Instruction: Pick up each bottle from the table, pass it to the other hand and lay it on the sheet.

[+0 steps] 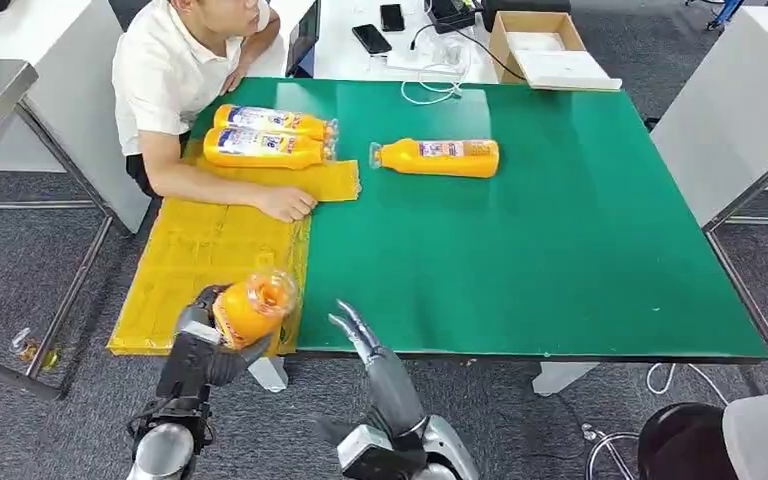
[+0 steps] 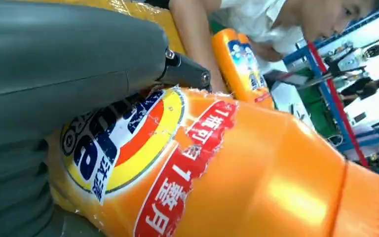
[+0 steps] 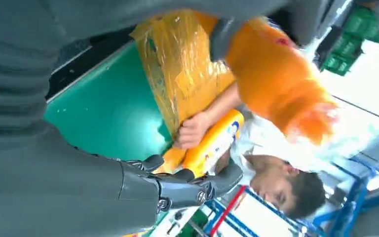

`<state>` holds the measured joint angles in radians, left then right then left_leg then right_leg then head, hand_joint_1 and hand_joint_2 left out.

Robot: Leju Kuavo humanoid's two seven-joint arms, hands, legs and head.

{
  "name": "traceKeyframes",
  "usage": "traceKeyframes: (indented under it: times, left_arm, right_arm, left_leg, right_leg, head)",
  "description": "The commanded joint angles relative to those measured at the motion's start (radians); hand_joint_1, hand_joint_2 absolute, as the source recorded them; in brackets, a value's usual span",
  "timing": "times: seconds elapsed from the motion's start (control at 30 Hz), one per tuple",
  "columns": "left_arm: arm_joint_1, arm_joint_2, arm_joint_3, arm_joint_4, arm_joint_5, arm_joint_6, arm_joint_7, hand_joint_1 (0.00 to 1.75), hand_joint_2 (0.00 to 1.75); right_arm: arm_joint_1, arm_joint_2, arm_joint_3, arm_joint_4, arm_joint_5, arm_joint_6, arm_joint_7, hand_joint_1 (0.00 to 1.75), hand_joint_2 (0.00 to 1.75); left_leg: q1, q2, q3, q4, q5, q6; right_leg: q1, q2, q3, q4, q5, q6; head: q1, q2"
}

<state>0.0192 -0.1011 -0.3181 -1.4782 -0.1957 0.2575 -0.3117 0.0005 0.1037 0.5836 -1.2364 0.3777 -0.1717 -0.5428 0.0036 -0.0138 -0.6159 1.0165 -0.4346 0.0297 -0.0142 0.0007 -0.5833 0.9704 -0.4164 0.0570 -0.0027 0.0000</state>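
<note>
Closest to the head camera, my left hand (image 1: 222, 322) grips an orange plastic detergent bottle (image 1: 253, 305), glossy and smooth, with a blue, yellow and red printed label. It is held off the near left corner of the green surface (image 1: 560, 260), just above the near edge of the crinkled yellow plastic sheet (image 1: 200, 260). Its long axis points roughly away from me and tilts upward, one end facing the camera; I cannot tell cap from base there. In the left wrist view the hand's grey thumb lies across the label of the bottle (image 2: 237, 168).

My right hand (image 1: 357, 330) stands just beside it, to its right, fingers spread and holding nothing. The bottle therefore lies to the right hand's left, near but apart.

My judgement: the placement turns on the sheet, which lies ahead of and below the held bottle; the left hand is the nearer one.

Two more orange bottles (image 1: 265, 137) lie side by side on the far end of the sheet, long axes across the surface. A fourth orange bottle (image 1: 438, 157) lies on bare green, well apart from both hands, cap pointing left. A person in a white shirt (image 1: 180, 70) rests a hand (image 1: 288, 203) on the sheet.
</note>
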Motion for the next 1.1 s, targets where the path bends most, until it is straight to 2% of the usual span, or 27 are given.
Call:
traceKeyframes:
  times: [0.03, 0.23, 0.3, 0.37, 0.4, 0.43, 0.53, 0.67, 0.7, 0.8, 0.9, 1.1]
  left_arm:
    - [-0.047, 0.031, 0.021, 0.068, -0.011, 0.002, 0.006, 1.75, 1.75]
    - [-0.056, 0.035, 0.016, 0.077, -0.032, 0.0, 0.01, 1.75, 1.75]
    - [-0.106, 0.023, 0.038, 0.141, -0.07, 0.019, 0.033, 1.75, 1.75]
    - [-0.153, 0.019, 0.05, 0.195, -0.088, 0.027, 0.032, 1.75, 1.75]
    - [-0.185, 0.023, 0.043, 0.239, -0.165, 0.079, 0.036, 1.75, 1.75]
    - [-0.229, 0.032, 0.029, 0.306, -0.222, 0.066, 0.095, 1.75, 1.75]
    - [-0.329, 0.038, 0.009, 0.472, -0.323, 0.07, 0.128, 1.75, 1.75]
    - [-0.502, 0.003, 0.003, 0.784, -0.444, 0.113, 0.176, 1.75, 1.75]
    - [-0.566, -0.009, 0.003, 0.9, -0.495, 0.16, 0.185, 1.75, 1.75]
    - [-0.646, -0.016, -0.048, 1.052, -0.637, 0.223, 0.254, 1.75, 1.75]
    - [-0.688, -0.029, -0.042, 1.116, -0.66, 0.174, 0.3, 1.75, 1.75]
    - [-0.771, -0.01, -0.046, 1.213, -0.713, 0.073, 0.4, 1.75, 1.75]
  right_arm:
    - [0.017, -0.038, -0.011, -0.069, 0.0, 0.008, 0.005, 0.0, 0.0]
    - [0.016, -0.039, -0.011, -0.065, 0.008, 0.004, 0.0, 0.0, 0.0]
    - [0.006, -0.035, -0.003, -0.046, 0.059, -0.025, 0.001, 0.0, 0.0]
    - [-0.001, -0.033, 0.021, -0.029, 0.076, -0.017, -0.006, 0.0, 0.0]
    - [-0.004, -0.031, 0.03, -0.026, 0.072, -0.008, -0.019, 0.0, 0.0]
    - [-0.005, -0.021, 0.031, -0.026, 0.051, 0.011, -0.03, 0.0, 0.0]
    - [-0.024, -0.003, 0.034, -0.003, 0.036, 0.036, -0.029, 0.0, 0.0]
    - [-0.07, 0.021, 0.052, 0.069, 0.005, 0.095, -0.042, 0.0, 0.0]
    - [-0.086, 0.032, 0.056, 0.091, -0.015, 0.113, -0.045, 0.0, 1.75]
    - [-0.106, 0.044, 0.071, 0.119, -0.021, 0.123, -0.045, 0.0, 1.75]
    - [-0.106, 0.047, 0.068, 0.136, -0.046, 0.135, -0.042, 0.0, 1.75]
    - [-0.139, 0.056, 0.07, 0.199, -0.075, 0.14, -0.052, 0.0, 1.75]
  left_leg:
    - [0.0, -0.001, 0.002, -0.001, 0.0, -0.001]
    - [0.0, 0.0, 0.002, -0.001, 0.0, -0.001]
    - [0.0, 0.0, 0.006, -0.001, -0.002, -0.002]
    - [0.0, -0.002, 0.004, -0.001, 0.0, -0.001]
    - [0.0, -0.002, 0.002, -0.001, 0.0, -0.001]
    - [0.0, -0.002, 0.005, -0.001, 0.0, -0.002]
    - [0.0, -0.003, 0.004, -0.002, 0.001, -0.002]
    - [0.0, -0.004, 0.006, -0.003, 0.002, -0.001]
    - [0.0, -0.003, 0.005, -0.002, 0.002, -0.001]
    - [0.001, -0.004, 0.007, -0.001, 0.002, -0.002]
    - [0.0, -0.002, 0.007, -0.001, 0.003, -0.002]
    - [0.001, 0.001, 0.009, -0.001, 0.002, -0.003]
  right_leg:
    - [0.0, -0.001, 0.002, 0.0, 0.0, -0.001]
    - [0.001, -0.001, 0.002, -0.001, 0.0, -0.001]
    - [0.001, -0.001, 0.006, 0.0, -0.002, -0.003]
    - [0.001, -0.002, 0.004, 0.0, -0.001, -0.002]
    - [0.001, -0.002, 0.002, -0.001, 0.0, -0.001]
    - [0.001, -0.002, 0.005, 0.0, -0.001, -0.002]
    - [0.001, -0.003, 0.005, 0.0, -0.001, -0.003]
    - [0.0, -0.003, 0.007, -0.001, 0.0, -0.002]
    - [0.0, -0.002, 0.006, -0.001, 0.0, -0.002]
    - [0.001, -0.003, 0.008, -0.001, 0.001, -0.002]
    - [0.0, -0.001, 0.007, 0.001, 0.001, -0.002]
    - [0.001, 0.002, 0.008, 0.002, 0.001, -0.003]
  head:
    - [0.0, 0.0]
    - [0.0, 0.0]
    - [0.0, 0.0]
    - [0.0, 0.0]
    - [0.0, 0.0]
    - [0.0, 0.0]
    - [0.0, 0.0]
    - [0.0, 0.0]
    - [0.0, 0.0]
    - [0.0, 0.0]
    - [0.0, 0.0]
    - [0.0, 0.0]
